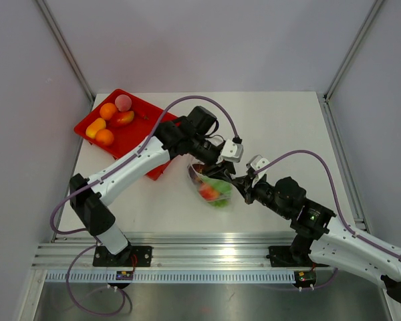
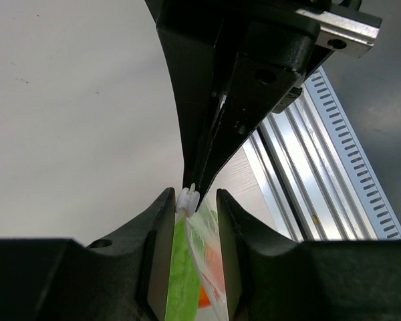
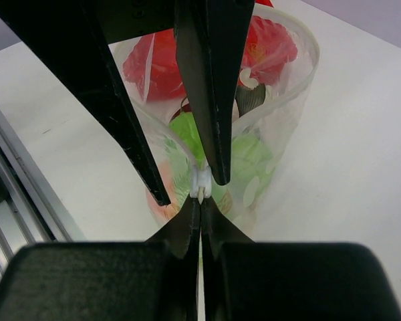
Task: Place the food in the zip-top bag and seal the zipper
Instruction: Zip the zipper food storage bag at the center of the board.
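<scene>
Right wrist view: the right hand (image 3: 200, 208) is pinching tight on the zipper (image 3: 200, 182) end, anchoring the zip-top bag (image 3: 291, 100), which is sitting mid-bench (image 3: 361, 147) with food (image 3: 254, 160) inside. The left hand (image 2: 192, 200), fingers apart, is straddling that strip, probably to press it closed.

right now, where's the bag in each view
top external: bag about dead centre.
left wrist: bottom centre, in the gap between the left fingers.
right wrist: upper centre, beyond the right fingers, which pinch its zipper.
shared landmark: the green food inside the bag, also seen at and.
</scene>
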